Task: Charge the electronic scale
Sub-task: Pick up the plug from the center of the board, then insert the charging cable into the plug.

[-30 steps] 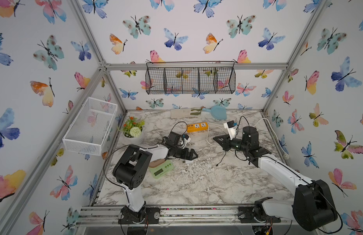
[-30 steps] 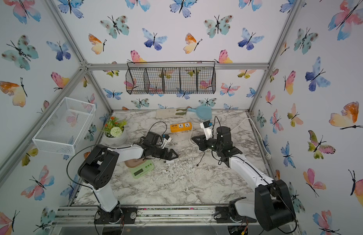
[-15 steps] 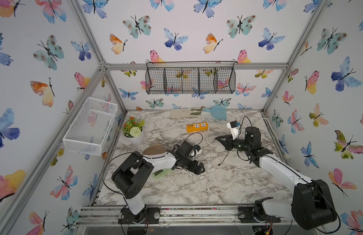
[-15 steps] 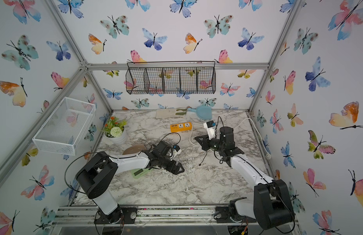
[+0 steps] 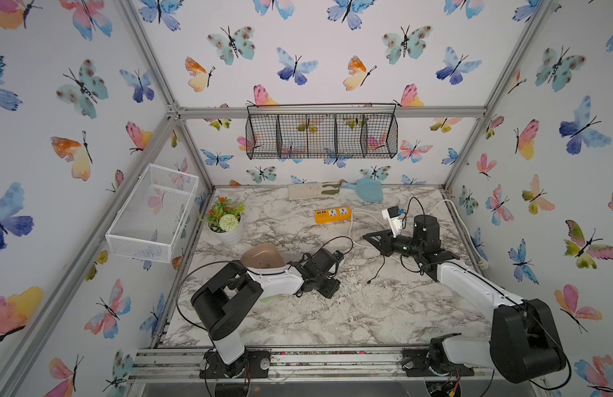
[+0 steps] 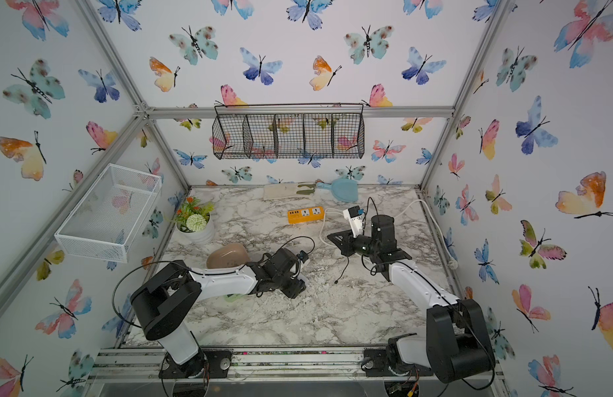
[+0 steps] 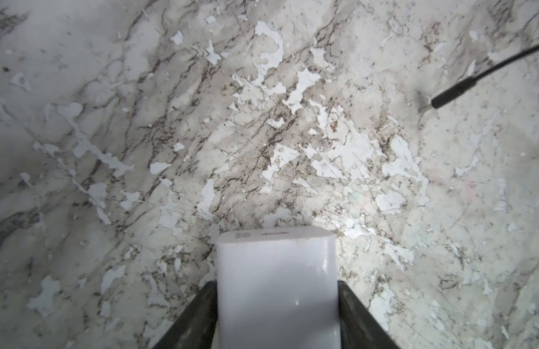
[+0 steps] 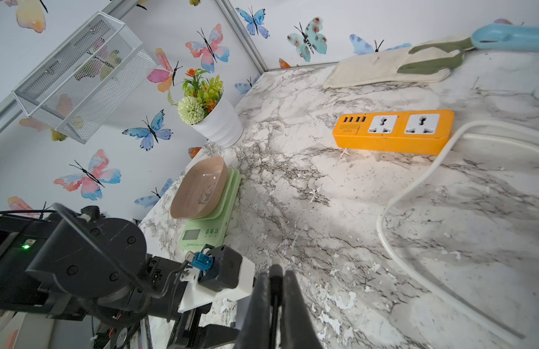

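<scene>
Left gripper (image 7: pixel 276 284) is clamped on a white charger brick (image 7: pixel 275 250). It's glossy plastic with rounded edges, so it may twist or slip when pressed into a socket. Right gripper (image 8: pixel 275 272) pinches a thin black cable (image 5: pixel 379 268); the stiff plug end (image 7: pixel 446 98) trails loose by the flaked marble-print tabletop (image 7: pixel 292 90) and could swing or snag. The electronic scale (image 8: pixel 207 211) sits near the tabletop's left edge — flat pale-green body, shallow tan platter on top. The left forearm runs just beside it, so a sweep could knock it. The orange power strip (image 8: pixel 392 133) — boxy, matte — lies toward the far edge.
</scene>
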You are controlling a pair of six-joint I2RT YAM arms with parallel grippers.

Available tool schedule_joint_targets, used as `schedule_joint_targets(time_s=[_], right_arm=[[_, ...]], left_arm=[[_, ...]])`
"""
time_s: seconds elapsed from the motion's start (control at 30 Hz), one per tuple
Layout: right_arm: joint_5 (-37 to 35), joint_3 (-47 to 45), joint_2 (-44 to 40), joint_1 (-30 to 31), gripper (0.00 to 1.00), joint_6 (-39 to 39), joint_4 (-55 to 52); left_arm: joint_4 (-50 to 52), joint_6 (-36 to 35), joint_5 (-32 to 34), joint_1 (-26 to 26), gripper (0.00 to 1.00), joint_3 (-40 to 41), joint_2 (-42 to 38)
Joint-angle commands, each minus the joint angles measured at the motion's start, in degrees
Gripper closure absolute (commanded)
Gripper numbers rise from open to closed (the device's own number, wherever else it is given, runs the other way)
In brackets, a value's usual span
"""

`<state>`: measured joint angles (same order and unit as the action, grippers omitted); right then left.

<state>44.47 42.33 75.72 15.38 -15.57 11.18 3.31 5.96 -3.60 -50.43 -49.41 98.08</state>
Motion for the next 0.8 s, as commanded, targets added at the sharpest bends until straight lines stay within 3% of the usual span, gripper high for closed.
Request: schedule_joint_targets(time_s=[0.0, 0.13, 0.37, 0.53, 0.63, 0.77], right_arm=[[3.78, -0.29, 0.46, -0.26, 0.98, -1.27, 0.77], [9.17, -0.58, 1.97, -0.25, 0.98, -2.47, 1.86], [16.13, -1.91, 3.44, 0.19, 0.98, -4.71, 3.95], [17.28, -2.16, 2.25, 1.05, 0.98, -4.14, 3.69], [18.09, -1.85, 1.97, 1.87, 0.98, -3.77, 3.42], [18.66, -1.48, 1.38, 3.11, 0.98, -3.50, 3.50]], left_arm=[[-1.51, -2.77, 4.30, -0.14, 0.52, 2.31, -0.91], [-9.35, -6.90, 3.15, 2.17, 0.63, 6.17, -7.48], [-27.29, -17.26, -1.25, 4.07, 0.65, 12.87, -19.05], [-36.58, -25.24, -6.07, 4.03, 0.70, 15.63, -21.38], [-42.52, -28.63, -8.04, 4.08, 0.76, 18.11, -22.48], [-46.64, -30.82, -9.66, 4.11, 0.78, 19.42, -22.67]])
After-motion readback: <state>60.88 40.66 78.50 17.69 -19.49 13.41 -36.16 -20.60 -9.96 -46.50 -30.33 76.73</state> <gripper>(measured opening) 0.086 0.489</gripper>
